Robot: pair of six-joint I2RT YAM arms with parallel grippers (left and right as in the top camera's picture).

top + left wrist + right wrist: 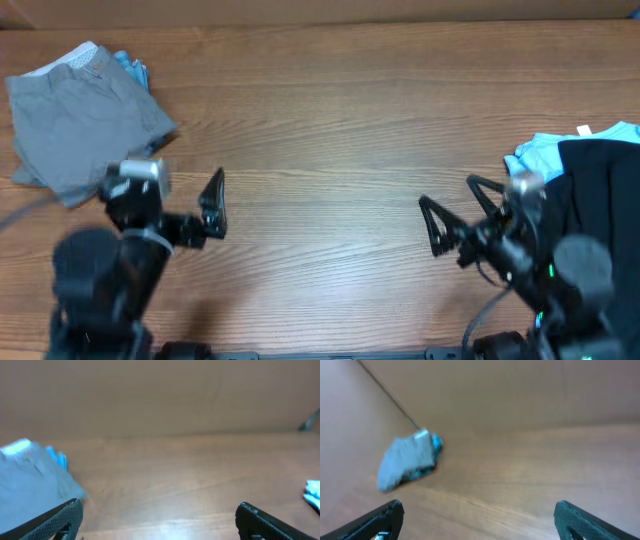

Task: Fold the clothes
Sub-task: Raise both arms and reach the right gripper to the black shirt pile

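Nearest, the left gripper [214,205] and right gripper [446,190] gape empty, a grey garment [85,125] lies apparently folded far left, while the black T-shirt [600,190] atop a blue tee [545,155] at right looks yet to be folded.

- The desk [330,130] I work at is brown wood with grain running side to side.
- Behind it I face a plain tan wall [160,395].
- Light falls soft and even.
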